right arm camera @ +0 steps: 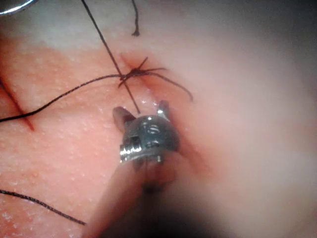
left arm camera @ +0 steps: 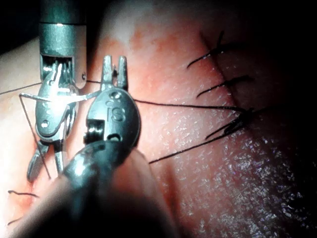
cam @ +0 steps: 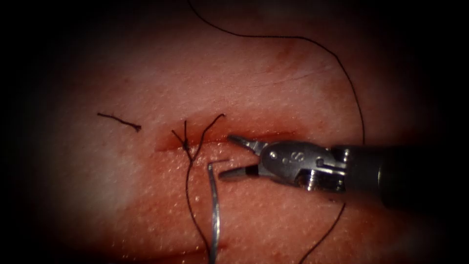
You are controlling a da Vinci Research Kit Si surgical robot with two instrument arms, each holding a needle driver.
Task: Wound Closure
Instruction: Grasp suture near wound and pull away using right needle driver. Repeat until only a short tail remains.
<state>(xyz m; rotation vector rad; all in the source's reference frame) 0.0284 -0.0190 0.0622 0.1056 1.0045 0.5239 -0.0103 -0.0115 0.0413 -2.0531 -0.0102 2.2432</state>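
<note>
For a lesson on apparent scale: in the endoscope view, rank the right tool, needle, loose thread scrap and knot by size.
1. right tool, jaws open, empty
2. needle, held by the left tool
3. thread scrap
4. knot

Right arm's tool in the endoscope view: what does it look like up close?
The right arm's tool is grey metal: two short tapered jaws, one toothed inside, on a rounded wrist piece stamped with an S, then a dark round shaft. Its open jaws hold nothing; the needle lies below the cut, grasped by the left tool; whether it enters the tissue is unclear.
</note>
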